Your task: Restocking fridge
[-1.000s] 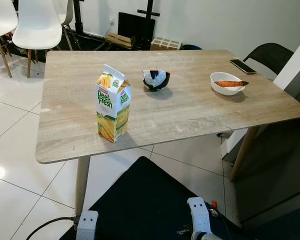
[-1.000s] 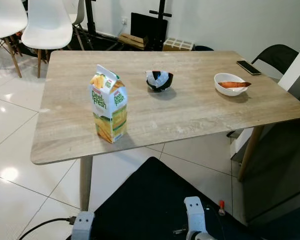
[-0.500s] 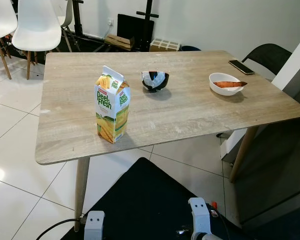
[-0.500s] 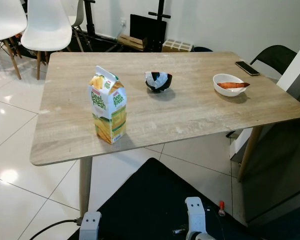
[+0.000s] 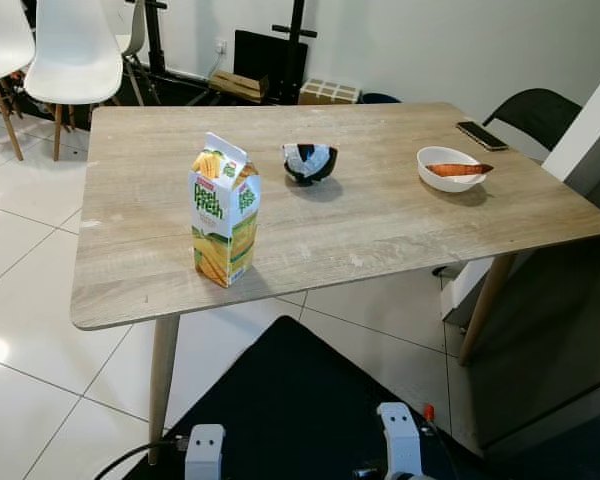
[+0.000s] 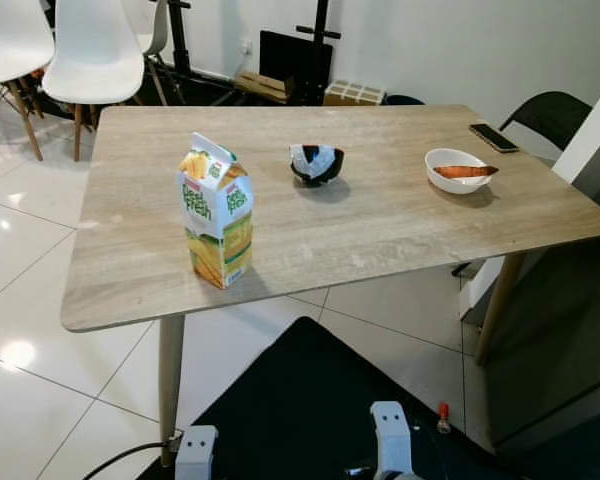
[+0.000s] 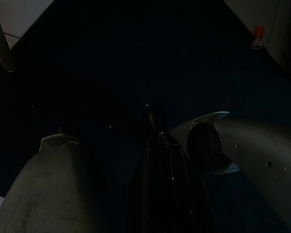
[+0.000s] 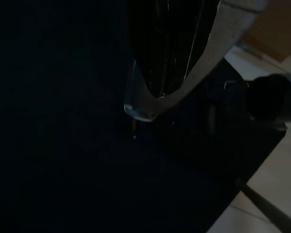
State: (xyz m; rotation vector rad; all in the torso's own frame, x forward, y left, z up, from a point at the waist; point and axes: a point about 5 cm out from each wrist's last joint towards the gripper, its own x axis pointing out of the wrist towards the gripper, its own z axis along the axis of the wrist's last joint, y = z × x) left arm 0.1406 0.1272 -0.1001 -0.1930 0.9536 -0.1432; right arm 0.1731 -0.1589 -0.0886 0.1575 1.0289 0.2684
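Jaws hang idle, dark; "Peel Fresh" carton [image 5: 225, 211] upright on table [image 5: 380, 215].

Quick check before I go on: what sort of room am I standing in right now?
Most likely a dining area in a home. A wooden table holds a juice carton, a dark bowl and a white dish of food, with white chairs on a tiled floor.
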